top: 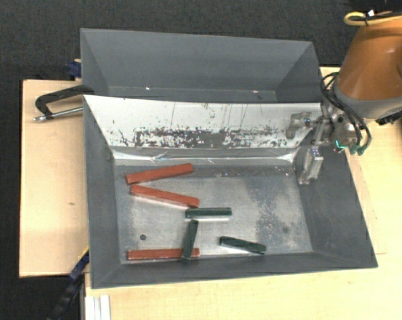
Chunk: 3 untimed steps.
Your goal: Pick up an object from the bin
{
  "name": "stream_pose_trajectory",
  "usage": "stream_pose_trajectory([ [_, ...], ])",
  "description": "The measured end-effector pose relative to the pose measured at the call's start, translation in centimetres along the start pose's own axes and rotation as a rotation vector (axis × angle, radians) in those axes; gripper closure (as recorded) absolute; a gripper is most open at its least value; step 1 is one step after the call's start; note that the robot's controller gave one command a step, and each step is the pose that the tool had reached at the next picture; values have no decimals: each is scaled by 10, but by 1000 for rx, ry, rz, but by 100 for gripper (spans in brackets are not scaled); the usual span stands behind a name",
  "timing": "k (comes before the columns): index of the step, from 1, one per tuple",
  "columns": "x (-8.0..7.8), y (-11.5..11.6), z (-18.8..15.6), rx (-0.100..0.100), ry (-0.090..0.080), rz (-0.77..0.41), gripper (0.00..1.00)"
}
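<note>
The fingers (311, 171) hang apart as two separate metal tips with nothing between them, low in the back right corner of the grey bin (334, 232), over bare floor just beside its right wall. The nearest things lie well apart to the left and front: a dark green bar (208, 213) at mid floor, a second green bar (242, 245) nearer the front, and a third green bar (189, 235) whose end crosses a red-brown bar (151, 253) along the front wall. Farther left, two more red-brown bars (159, 174) (165, 196) lie near one another.
</note>
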State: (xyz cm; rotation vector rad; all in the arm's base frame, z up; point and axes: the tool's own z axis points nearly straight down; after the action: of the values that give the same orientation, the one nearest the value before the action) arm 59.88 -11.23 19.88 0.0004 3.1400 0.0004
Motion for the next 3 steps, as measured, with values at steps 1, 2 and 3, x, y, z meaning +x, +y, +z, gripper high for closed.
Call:
stream_pose_trajectory([
  [1, 18, 28, 56, 1, -5, -4, 0],
  [2, 24, 49, 111, -1, -1, -83, 0],
  [3, 9, 120, 128, -1, -4, 330, 100],
])
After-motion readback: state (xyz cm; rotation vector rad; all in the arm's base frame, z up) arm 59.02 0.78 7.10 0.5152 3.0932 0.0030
